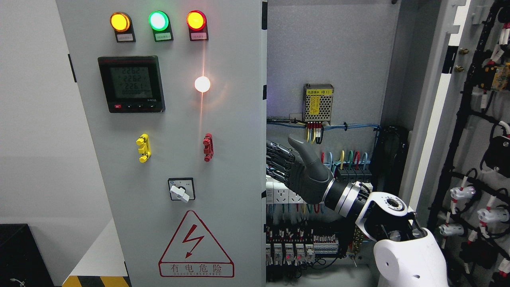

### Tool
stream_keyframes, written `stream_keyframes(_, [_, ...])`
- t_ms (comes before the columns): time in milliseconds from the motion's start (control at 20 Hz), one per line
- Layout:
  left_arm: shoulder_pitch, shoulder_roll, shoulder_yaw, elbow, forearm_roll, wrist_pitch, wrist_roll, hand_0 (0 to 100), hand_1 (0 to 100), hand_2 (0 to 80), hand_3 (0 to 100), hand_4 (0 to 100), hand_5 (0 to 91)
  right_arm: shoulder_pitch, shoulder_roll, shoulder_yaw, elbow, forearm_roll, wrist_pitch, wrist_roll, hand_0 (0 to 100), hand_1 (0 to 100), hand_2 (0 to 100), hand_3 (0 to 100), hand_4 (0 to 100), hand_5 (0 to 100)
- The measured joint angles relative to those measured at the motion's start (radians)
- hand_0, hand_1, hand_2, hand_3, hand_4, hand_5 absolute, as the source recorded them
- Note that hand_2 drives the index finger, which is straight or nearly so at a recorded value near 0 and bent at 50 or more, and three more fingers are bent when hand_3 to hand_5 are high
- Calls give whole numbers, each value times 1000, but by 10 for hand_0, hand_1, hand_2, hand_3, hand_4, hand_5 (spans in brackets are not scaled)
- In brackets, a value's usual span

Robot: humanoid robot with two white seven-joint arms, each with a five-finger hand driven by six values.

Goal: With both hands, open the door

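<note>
We see the right robot hand (297, 171) reach in from the right, its fingers (279, 159) curled around the edge of the left door (167, 159), thumb up. That door carries three round lights (158, 20) on top, one meter (131, 83) and one switch (181, 189). The right door (474, 119) stands open. Wires (342, 159) fill the box behind.

I see two grey cabinet doors. The left door (167, 159) is shut or nearly so, facing me, carrying three lit lamps (158, 20), a digital meter (131, 83), a rotary switch (181, 189) and a red hazard triangle (195, 245). The right door (474, 131) is swung wide open, its wired inner side showing at the picture's right edge.
</note>
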Motion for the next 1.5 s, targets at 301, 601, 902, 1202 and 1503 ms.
stream_keyframes(301, [0, 0, 0, -2, 0, 0, 0, 0, 0, 0, 0, 0, 0, -3, 0, 0, 1, 1, 0, 7, 190, 0, 0, 0, 0, 0])
stream_keyframes(601, [0, 0, 0, -2, 0, 0, 0, 0, 0, 0, 0, 0, 0, -4, -1, -3, 3, 1, 0, 41, 190, 0, 0, 0, 0, 0])
stream_keyframes(902, [0, 0, 0, -1, 0, 0, 0, 0, 0, 0, 0, 0, 0, -5, 0, -3, 3, 1, -1, 48, 190, 0, 0, 0, 0, 0])
stream_keyframes(1202, [0, 0, 0, -3, 0, 0, 0, 0, 0, 0, 0, 0, 0, -9, 0, -2, 8, 2, 1, 49, 190, 0, 0, 0, 0, 0])
stream_keyframes(1503, [0, 0, 0, -2, 0, 0, 0, 0, 0, 0, 0, 0, 0, -16, 1, 0, 15, 1, 1, 49, 190, 0, 0, 0, 0, 0])
